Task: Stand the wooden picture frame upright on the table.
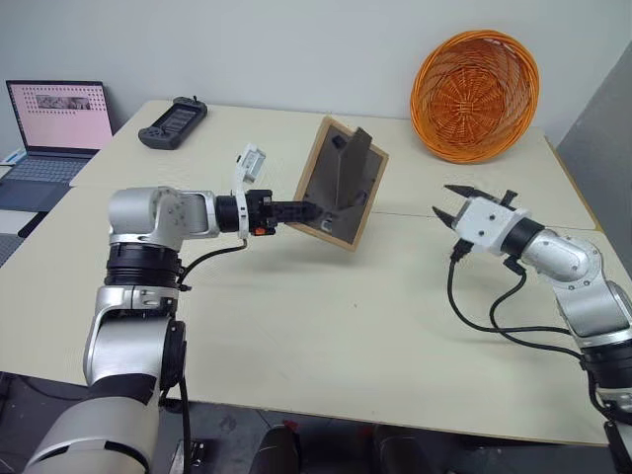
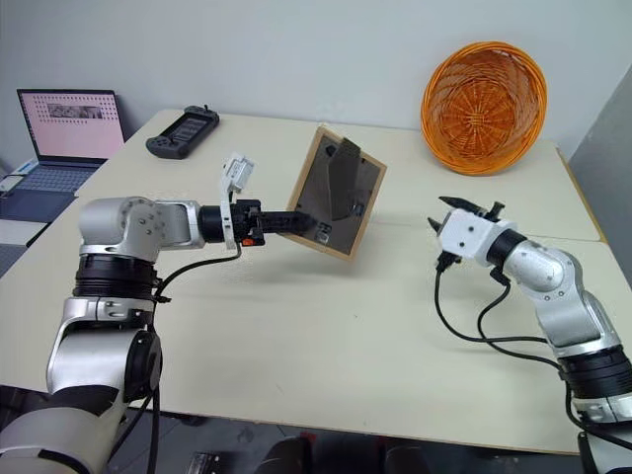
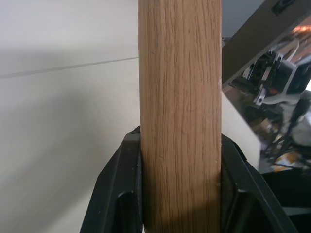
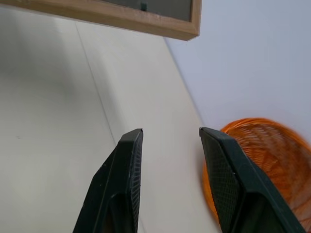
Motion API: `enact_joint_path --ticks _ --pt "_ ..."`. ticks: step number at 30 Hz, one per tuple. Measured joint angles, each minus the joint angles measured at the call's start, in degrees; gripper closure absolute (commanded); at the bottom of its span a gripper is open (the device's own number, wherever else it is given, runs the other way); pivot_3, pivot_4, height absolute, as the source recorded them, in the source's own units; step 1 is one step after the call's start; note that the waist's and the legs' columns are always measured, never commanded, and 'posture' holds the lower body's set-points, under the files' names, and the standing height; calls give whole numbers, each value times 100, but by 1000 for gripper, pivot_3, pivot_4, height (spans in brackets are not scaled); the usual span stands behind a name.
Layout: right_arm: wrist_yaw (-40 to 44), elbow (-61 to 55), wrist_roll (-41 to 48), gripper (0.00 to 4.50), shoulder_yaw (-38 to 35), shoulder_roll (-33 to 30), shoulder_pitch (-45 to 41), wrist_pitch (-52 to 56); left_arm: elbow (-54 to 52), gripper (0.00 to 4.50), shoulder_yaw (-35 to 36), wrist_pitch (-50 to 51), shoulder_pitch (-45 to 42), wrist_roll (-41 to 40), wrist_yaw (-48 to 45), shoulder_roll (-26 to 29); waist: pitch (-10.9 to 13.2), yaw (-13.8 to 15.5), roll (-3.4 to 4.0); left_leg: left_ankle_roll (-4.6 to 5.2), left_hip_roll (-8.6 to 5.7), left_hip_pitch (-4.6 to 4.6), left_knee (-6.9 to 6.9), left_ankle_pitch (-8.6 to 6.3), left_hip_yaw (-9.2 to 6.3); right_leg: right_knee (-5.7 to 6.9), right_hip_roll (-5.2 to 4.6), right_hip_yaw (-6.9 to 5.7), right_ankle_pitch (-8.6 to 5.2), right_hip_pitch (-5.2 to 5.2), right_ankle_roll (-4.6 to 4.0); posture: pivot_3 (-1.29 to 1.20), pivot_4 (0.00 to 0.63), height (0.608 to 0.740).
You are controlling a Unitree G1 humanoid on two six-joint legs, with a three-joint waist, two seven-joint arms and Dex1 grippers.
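Observation:
The wooden picture frame [image 1: 341, 183] is tilted over the middle of the table [image 1: 326, 326]. Its dark grey back and folded-out stand face me. My left gripper [image 1: 311, 210] is shut on the frame's lower left edge. In the left wrist view the light-wood edge [image 3: 180, 116] is pinched between the black fingers [image 3: 119, 189]. The frame's bottom edge is low over the tabletop; I cannot tell whether it touches. My right gripper [image 1: 456, 205] hovers open and empty to the right of the frame, apart from it. The right wrist view shows a frame corner [image 4: 146, 22] beyond the spread fingers [image 4: 121, 184].
An orange wicker basket [image 1: 476, 94] leans at the back right of the table. A black handheld controller [image 1: 173, 123] lies at the back left. An open laptop [image 1: 57, 128] sits on a side surface further left. A seam crosses the table behind the frame.

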Motion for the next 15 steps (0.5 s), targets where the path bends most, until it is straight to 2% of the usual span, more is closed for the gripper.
enact_joint_path --ticks 3,8,15 --pt "-549 422 -656 1554 165 -2 -54 -1011 -116 3213 237 898 272 -142 424 -145 0 -6 -1 -3 1 1 4 1 -1 17 0 0 0 -5 -1 0 150 740" --pt "-1238 844 -1536 446 406 138 -193 -1701 -268 3213 477 1277 320 -893 1006 -242 1 3 -2 -24 0 2 15 13 1 54 -2 8 1 -15 -1 0 150 740" --pt "-1628 1173 -2098 446 653 378 -271 -1956 -289 3213 477 1277 293 -2440 1892 -126 1 -2 -2 -24 0 5 16 14 5 60 -3 13 1 -16 -2 0 150 740"
